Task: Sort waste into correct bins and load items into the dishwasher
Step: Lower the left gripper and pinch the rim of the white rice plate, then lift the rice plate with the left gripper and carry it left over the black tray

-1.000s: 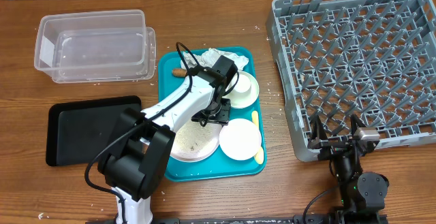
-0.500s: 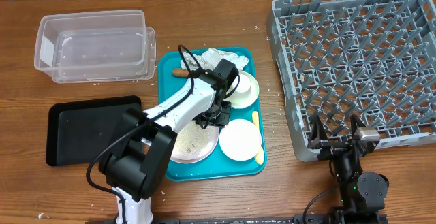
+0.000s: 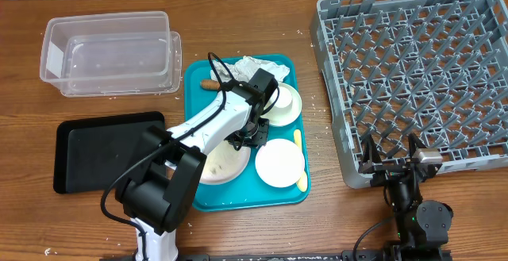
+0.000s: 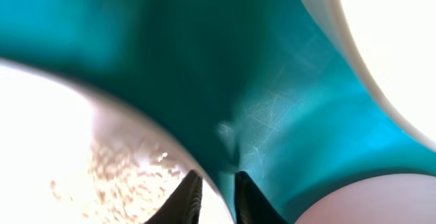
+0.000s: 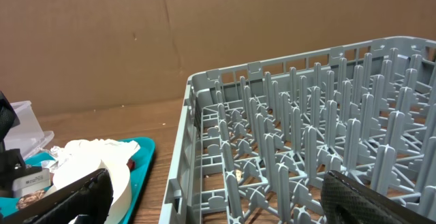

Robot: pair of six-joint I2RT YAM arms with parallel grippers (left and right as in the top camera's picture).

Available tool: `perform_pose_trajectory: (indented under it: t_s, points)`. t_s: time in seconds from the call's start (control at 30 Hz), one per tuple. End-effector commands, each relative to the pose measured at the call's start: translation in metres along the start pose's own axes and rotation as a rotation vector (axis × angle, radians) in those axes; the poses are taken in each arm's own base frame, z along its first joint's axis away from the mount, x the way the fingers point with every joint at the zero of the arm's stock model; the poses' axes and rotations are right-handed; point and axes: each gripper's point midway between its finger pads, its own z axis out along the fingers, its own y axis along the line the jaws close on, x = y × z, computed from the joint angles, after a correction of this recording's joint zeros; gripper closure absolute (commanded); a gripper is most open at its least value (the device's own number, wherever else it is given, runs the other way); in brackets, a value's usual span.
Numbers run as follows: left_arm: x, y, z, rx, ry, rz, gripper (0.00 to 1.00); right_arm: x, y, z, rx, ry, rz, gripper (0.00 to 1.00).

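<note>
Your left gripper (image 4: 212, 198) is nearly closed, its jaws pinching the rim of the plate (image 4: 75, 142), likely so the plate can be lifted by its edge. Rice (image 4: 116, 176) lies on the plate just left of the jaws. The tray (image 4: 204, 74) shows beyond them, with a bowl (image 4: 388, 40) farther right. Your right gripper (image 5: 218, 183) sits wide open and empty, the rack (image 5: 306, 135) just ahead, probably ready to receive the plate.

My jaws are black, the serving tray (image 4: 204, 67) is teal, and the pale plate (image 4: 48, 129) is speckled with tan crumbs (image 4: 102, 176). The dish rack (image 3: 413, 63) is plain grey lattice, the shallow tray (image 3: 95, 146) black, the worktop (image 3: 317, 221) brown wood grain.
</note>
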Motion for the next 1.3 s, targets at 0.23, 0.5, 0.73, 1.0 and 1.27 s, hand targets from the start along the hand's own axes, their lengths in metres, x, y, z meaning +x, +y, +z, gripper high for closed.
perform_pose_trajectory:
  t_s: [0.23,0.5,0.73,1.0,1.27]
  points:
    - [0.004,0.002,0.005,-0.016,0.019,0.019,0.92,0.001,-0.003,0.0,0.012,-0.007,0.0,0.0]
    - [0.006,0.002,0.005,-0.019,0.026,0.019,0.96,0.001,-0.003,0.0,0.012,-0.007,0.0,0.0]
    - [0.009,0.003,0.004,-0.024,0.038,0.017,0.96,0.001,-0.003,0.0,0.012,-0.008,0.0,0.0]
    - [0.004,0.002,-0.008,-0.028,0.035,-0.012,0.96,0.001,-0.003,0.0,0.012,-0.007,0.0,0.0]
    - [0.0,0.012,-0.02,-0.098,0.024,-0.028,0.96,0.001,-0.003,0.0,0.012,-0.008,0.0,0.0]
